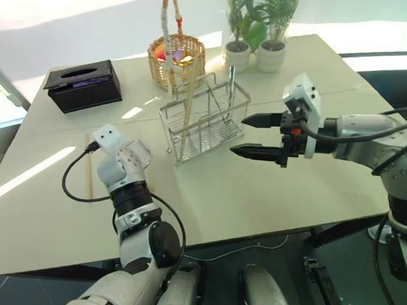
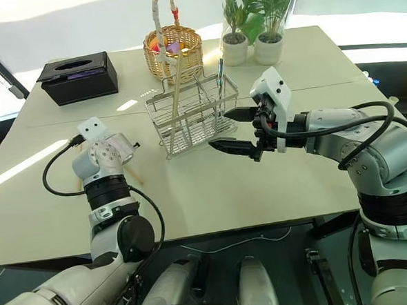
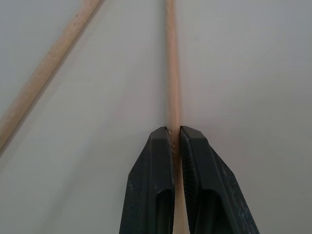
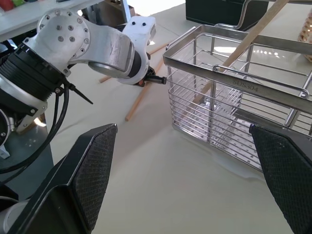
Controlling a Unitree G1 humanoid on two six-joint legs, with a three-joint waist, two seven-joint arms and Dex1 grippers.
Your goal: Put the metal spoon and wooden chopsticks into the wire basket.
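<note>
On the table (image 1: 274, 183) my left gripper (image 3: 176, 134) pinches one of the wooden chopsticks (image 3: 170, 73). Beside the wire basket (image 1: 205, 118) my right gripper (image 1: 251, 136) hangs, jaws spread.

Silver wire basket (image 1: 205, 121) upright mid-table, holding one tan chopstick (image 1: 189, 101) leaning and metal spoon (image 1: 231, 88) standing at its far end. Two more chopsticks flat on table: chopstick (image 3: 171, 73) clamped in fingers, loose chopstick (image 3: 46, 68) beside it.

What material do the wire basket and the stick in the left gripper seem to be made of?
The wire basket: likely stainless steel, shiny silver wire with bright reflections. The chopstick pinched in the shut left gripper: apparently bare wood, pale tan and matte.
</note>
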